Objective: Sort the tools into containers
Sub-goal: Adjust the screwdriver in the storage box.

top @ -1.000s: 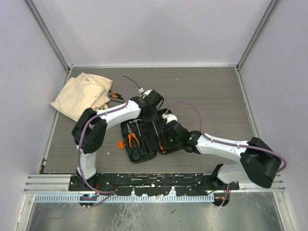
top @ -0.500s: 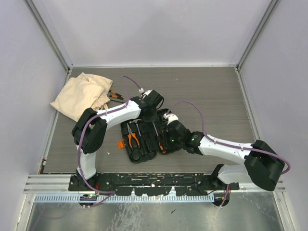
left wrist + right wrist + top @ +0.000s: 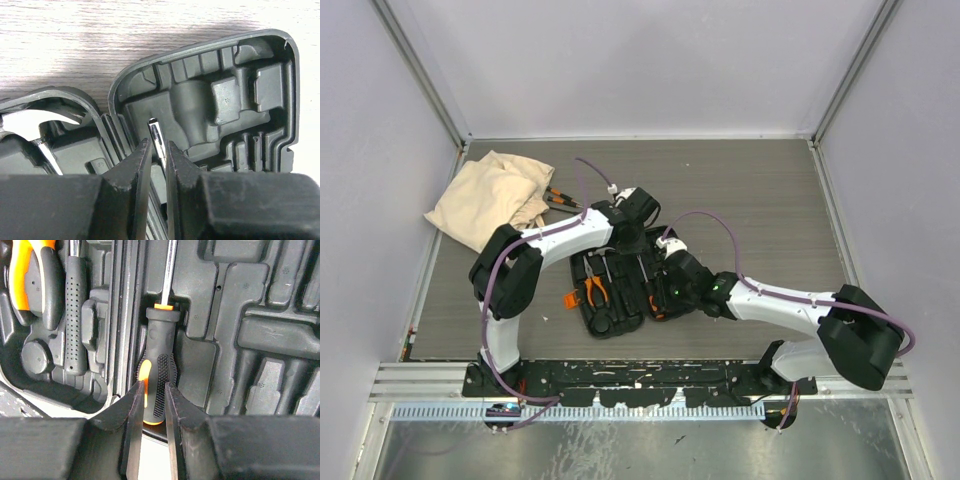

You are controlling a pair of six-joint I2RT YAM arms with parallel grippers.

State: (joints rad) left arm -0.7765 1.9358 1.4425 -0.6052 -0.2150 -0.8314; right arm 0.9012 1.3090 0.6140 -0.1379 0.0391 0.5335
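An open black tool case (image 3: 610, 318) lies mid-table. One screwdriver (image 3: 645, 272) with a black-and-orange handle (image 3: 160, 345) lies in a slot beside the hinge. My right gripper (image 3: 155, 384) (image 3: 656, 300) is closing around the tail end of that handle. My left gripper (image 3: 159, 145) (image 3: 636, 244) straddles the steel shaft (image 3: 156, 131) near its tip. Its jaws are narrowly open, and a dark sliver of gap shows beside the shaft. Orange pliers (image 3: 27, 280) (image 3: 595, 290) and a black dotted handle (image 3: 74, 315) rest in the other half.
A beige cloth bag (image 3: 488, 196) lies at the back left, and orange-and-black tool handles (image 3: 560, 198) poke out of its mouth. The case's moulded half (image 3: 250, 100) has vacant slots. Metal rails and walls frame the table.
The right arm drew back slightly to the right half a second ago and has returned to the handle. The left arm and the case have not moved.
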